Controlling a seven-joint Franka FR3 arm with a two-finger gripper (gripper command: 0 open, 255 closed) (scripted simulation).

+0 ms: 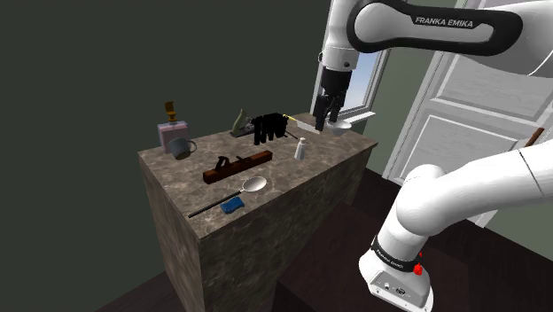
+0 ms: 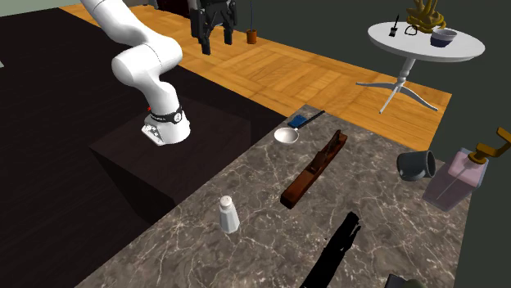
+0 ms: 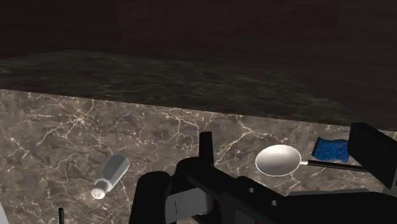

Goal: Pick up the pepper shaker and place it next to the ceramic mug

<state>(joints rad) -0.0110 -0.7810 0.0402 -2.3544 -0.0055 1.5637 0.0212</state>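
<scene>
Shoulder view: the small white dome-topped pepper shaker (image 1: 300, 149) stands upright on the brown veined stone counter (image 1: 168, 173), well apart from the grey mug (image 1: 183, 147). It looks light, rigid, smooth and tippy, so grip it mid-body. The black gripper (image 1: 325, 120) hangs above, spread and empty.
</scene>
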